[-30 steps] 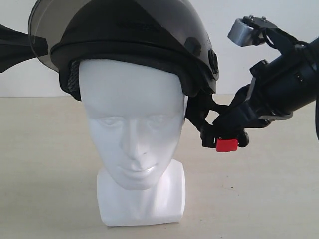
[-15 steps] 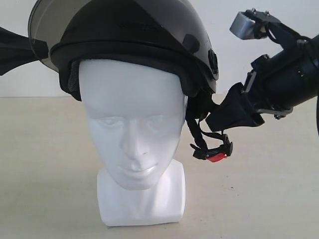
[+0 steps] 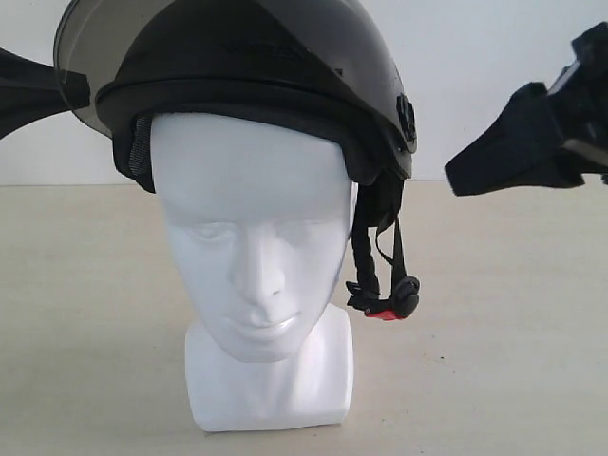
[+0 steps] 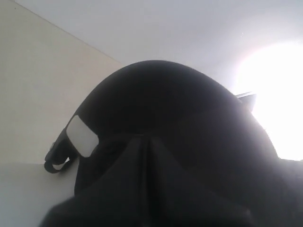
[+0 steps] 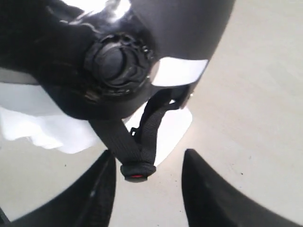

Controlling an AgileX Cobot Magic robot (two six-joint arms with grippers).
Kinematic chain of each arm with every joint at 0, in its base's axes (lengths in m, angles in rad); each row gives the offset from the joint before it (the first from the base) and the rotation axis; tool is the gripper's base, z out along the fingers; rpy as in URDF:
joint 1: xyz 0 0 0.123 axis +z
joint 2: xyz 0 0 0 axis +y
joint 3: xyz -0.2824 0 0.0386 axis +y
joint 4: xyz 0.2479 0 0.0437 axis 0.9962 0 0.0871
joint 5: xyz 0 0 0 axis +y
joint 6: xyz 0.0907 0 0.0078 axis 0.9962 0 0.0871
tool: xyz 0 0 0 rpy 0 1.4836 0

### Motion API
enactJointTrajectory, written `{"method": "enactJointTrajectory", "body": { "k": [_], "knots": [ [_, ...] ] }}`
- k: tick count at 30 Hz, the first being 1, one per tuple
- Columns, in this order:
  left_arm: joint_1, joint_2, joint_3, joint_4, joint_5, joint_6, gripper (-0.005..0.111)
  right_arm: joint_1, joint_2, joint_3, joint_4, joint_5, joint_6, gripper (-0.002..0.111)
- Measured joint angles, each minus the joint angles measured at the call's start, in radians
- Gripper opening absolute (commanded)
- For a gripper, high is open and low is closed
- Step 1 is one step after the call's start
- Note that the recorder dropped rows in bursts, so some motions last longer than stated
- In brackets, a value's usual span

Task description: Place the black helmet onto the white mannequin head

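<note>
Black helmet (image 3: 237, 66) sits square on the white head (image 3: 252, 247), right gripper (image 5: 150, 156) spread empty clear of the dangling strap (image 3: 385, 256), left gripper (image 3: 66, 92) at the helmet's edge, hold unclear, so any release wants gentleness, no tugging.

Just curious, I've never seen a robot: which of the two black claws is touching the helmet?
The left claw: its tip meets the helmet at the visor rim. The right claw hangs clear, open, off to the side.

A beige tabletop (image 3: 494, 361) meets a plain, seemingly white wall (image 3: 475, 76).
</note>
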Motion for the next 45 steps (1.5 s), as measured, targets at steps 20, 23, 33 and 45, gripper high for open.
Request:
{"method": "enactJointTrajectory", "body": {
  "k": [20,23,33,45],
  "knots": [
    [-0.011,0.201,-0.332,0.02,0.017,0.012,0.004,-0.006,0.315,-0.393,0.278,-0.263,0.023,0.0],
    [-0.033,0.257,-0.369,0.025,0.017,0.01,0.004,-0.006,0.365,-0.433,0.296,-0.263,0.006,0.0],
    [-0.119,0.327,-0.468,0.029,0.017,0.003,0.004,-0.006,0.455,-0.449,0.445,-0.271,-0.157,0.0],
    [-0.197,0.297,-0.474,0.075,0.019,-0.047,0.004,-0.006,0.473,-0.449,0.5,-0.217,-0.189,0.0]
  ]
}}
